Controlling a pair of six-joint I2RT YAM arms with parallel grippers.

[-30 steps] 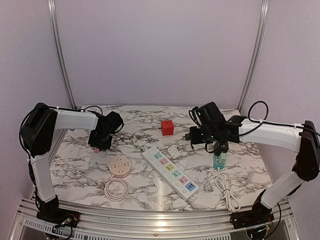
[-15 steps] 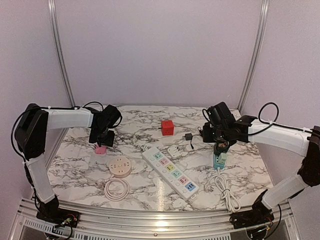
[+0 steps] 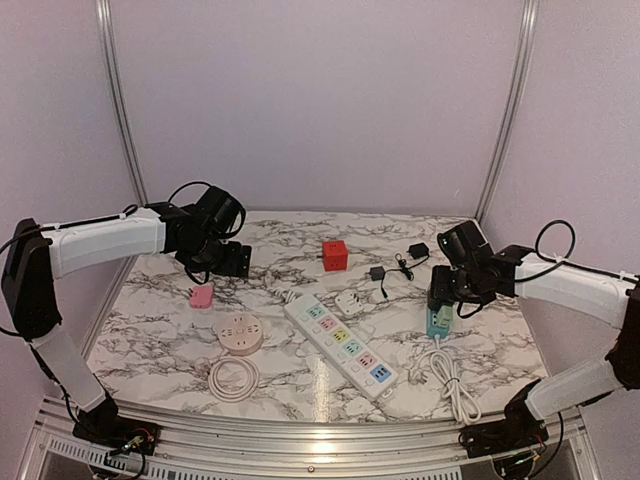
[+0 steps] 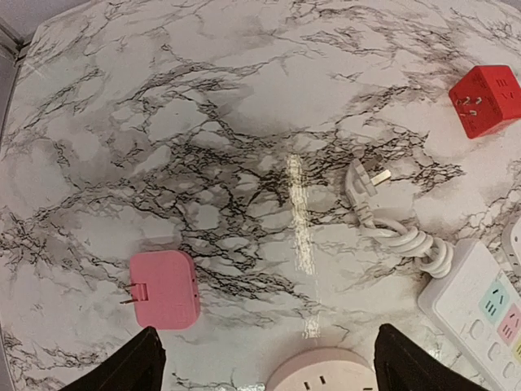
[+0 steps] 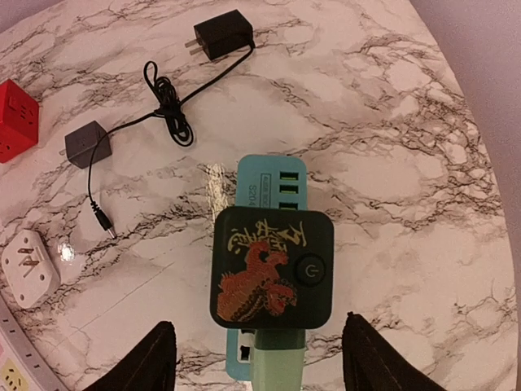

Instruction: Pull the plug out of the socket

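On the marble table (image 3: 150, 340), left arm: stretched forward and inward; left gripper (image 4: 269, 358) hovers with fingers spread wide, empty.
Plug: flat pink square plug (image 4: 163, 289) lies on the marble, near but apart from the round pink socket (image 4: 326, 379).
Right arm: elbow out, wrist turned inward; right gripper (image 5: 256, 350) wide, holding nothing, above the teal charger block with a black printed top (image 5: 273, 267).
Between the arms: long white power strip (image 3: 345, 345), red cube adapter (image 3: 335, 255).

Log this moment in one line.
left gripper open | pink square adapter lying free | right gripper open above teal power strip | black dragon-print plug on strip
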